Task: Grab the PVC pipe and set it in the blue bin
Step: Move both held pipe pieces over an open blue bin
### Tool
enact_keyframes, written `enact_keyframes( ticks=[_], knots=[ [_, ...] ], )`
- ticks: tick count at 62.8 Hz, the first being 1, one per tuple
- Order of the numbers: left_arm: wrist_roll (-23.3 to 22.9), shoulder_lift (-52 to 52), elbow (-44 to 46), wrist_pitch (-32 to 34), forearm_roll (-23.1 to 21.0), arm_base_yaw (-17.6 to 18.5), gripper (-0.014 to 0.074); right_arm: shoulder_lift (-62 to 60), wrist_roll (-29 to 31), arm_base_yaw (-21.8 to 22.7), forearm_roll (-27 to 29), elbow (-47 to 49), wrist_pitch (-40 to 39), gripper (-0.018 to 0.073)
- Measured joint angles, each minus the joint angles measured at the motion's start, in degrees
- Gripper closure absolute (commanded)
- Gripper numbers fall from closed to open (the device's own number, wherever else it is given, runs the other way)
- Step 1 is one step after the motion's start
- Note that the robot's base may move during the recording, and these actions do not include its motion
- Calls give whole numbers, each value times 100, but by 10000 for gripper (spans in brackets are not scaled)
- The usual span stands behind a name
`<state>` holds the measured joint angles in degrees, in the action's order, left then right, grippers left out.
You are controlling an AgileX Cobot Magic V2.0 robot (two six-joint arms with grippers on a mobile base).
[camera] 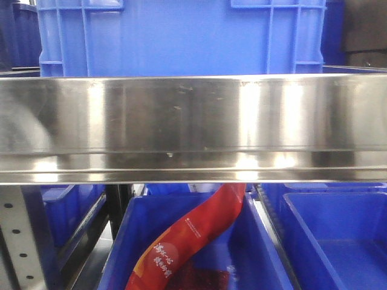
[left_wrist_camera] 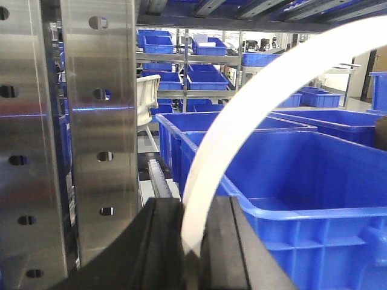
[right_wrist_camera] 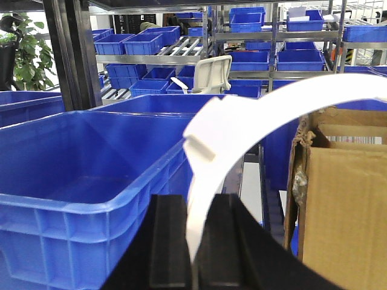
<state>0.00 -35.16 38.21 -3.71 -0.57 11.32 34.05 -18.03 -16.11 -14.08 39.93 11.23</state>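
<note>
In the exterior front-facing view a polished steel beam is stretching across the middle from 9 to 3 o'clock. A pale blue ribbed plastic crate is rising behind it at 12 o'clock. Below the beam, at 6 o'clock, a deep blue open tub is holding a red printed plastic pouch that is leaning up toward 1 o'clock. Neither arm is showing here.

In the left wrist-mounted view the left gripper is sitting at 6 o'clock. Its black fingers are clamping the lower end of a long, smooth white plastic arc strip, which is sweeping up toward 2 o'clock. A perforated steel upright is standing at 9 o'clock, and a blue plastic container is lying at 4 o'clock.

In the right wrist-mounted view the right gripper is sitting at 6 o'clock. Its black fingers are pinching the lower end of the PVC pipe, a white curved plastic clamp piece with a squared step. The piece is arching through the air toward 2 o'clock. A large blue plastic bin is lying at 9 o'clock, just beside the fingers, and the pipe is hanging outside it. A brown cardboard box is standing at 4 o'clock
</note>
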Motion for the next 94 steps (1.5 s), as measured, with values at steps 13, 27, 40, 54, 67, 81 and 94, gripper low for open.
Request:
enact_keyframes(
  ticks=[13, 27, 40, 54, 67, 81, 94],
  knots=[
    [0, 0, 0, 0, 0, 0, 707, 0, 0, 0, 0, 0, 0, 722],
    [0, 0, 0, 0, 0, 0, 707, 0, 0, 0, 0, 0, 0, 722],
    [0, 0, 0, 0, 0, 0, 707, 0, 0, 0, 0, 0, 0, 722],
    [0, 0, 0, 0, 0, 0, 707, 0, 0, 0, 0, 0, 0, 722],
    [0, 0, 0, 0, 0, 0, 707, 0, 0, 0, 0, 0, 0, 722],
    [0, 0, 0, 0, 0, 0, 707, 0, 0, 0, 0, 0, 0, 722],
    [0, 0, 0, 0, 0, 0, 707, 0, 0, 0, 0, 0, -11, 722]
  ],
)
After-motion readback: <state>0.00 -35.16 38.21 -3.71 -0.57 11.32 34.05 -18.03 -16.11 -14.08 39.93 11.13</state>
